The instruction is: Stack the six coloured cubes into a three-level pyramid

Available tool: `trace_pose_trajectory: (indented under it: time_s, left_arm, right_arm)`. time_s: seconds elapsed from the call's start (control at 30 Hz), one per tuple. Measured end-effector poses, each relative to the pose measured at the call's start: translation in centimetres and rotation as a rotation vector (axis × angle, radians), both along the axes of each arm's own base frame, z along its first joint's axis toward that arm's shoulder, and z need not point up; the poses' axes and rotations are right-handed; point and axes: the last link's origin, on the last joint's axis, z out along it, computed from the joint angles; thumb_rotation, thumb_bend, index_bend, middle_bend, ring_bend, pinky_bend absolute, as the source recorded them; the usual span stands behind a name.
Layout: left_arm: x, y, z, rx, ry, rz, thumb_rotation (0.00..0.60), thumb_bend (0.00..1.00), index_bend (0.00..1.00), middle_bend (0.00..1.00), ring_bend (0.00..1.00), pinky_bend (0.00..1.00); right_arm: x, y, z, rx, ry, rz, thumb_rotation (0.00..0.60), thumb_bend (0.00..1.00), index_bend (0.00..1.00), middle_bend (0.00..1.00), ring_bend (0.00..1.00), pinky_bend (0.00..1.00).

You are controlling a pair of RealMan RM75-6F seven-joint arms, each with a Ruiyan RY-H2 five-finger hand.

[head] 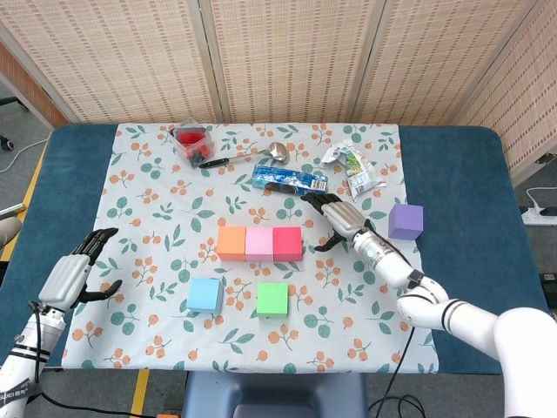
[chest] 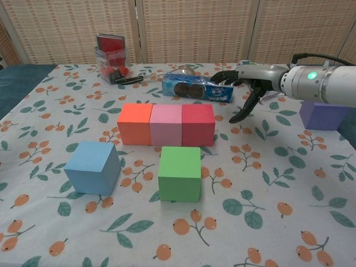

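Observation:
An orange cube (head: 231, 243), a pink cube (head: 259, 243) and a red cube (head: 287, 243) stand touching in a row at the middle of the cloth. In front of them lie a blue cube (head: 204, 295) and a green cube (head: 272, 299), apart from each other. A purple cube (head: 406, 221) sits alone at the right. My right hand (head: 339, 219) hovers open between the red and purple cubes, holding nothing; the chest view shows the right hand (chest: 245, 83) with fingers spread. My left hand (head: 71, 274) hovers open at the table's left front.
Behind the row lie a blue biscuit packet (head: 290, 180), a metal spoon (head: 261, 155), a clear box (head: 191, 144) with red things in it and a crumpled snack bag (head: 352, 165). The flowered cloth (head: 139, 218) covers a blue table (head: 461, 174).

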Motion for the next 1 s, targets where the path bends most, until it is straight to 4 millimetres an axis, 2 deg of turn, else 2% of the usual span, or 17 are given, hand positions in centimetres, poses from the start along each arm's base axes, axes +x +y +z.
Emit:
trace_pose_trajectory:
  time_s: [0.3, 0.5, 0.83, 1.0]
  left_arm:
    - [-0.5, 0.1, 0.1, -0.003, 0.004, 0.016, 0.6, 0.31, 0.04, 0.06, 0.0, 0.18]
    - [-0.7, 0.1, 0.1, 0.002, 0.002, 0.02, 0.6, 0.31, 0.04, 0.05, 0.0, 0.19]
    - [-1.0, 0.0, 0.2, 0.002, -0.003, 0.026, 0.6, 0.31, 0.04, 0.06, 0.0, 0.18]
    - [-1.0, 0.2, 0.0, -0.009, 0.004, 0.016, 0.6, 0.31, 0.04, 0.06, 0.0, 0.19]
  right_arm:
    - [1.1, -1.2, -2.3, -0.008, -0.009, 0.001, 0.6, 0.04, 0.0, 0.02, 0.0, 0.0]
    - [2.0, -1.5, -3.1, 0.003, -0.022, 0.015, 0.6, 0.04, 0.0, 0.02, 0.0, 0.0]
    - [2.6, -1.4, -3.9, 0.012, -0.013, 0.038, 0.6, 0.04, 0.0, 0.01, 0.0, 0.0]
    - [2.2, -1.4, -3.0, -0.003, -0.017, 0.04, 0.6, 0.04, 0.0, 0.01, 0.0, 0.0]
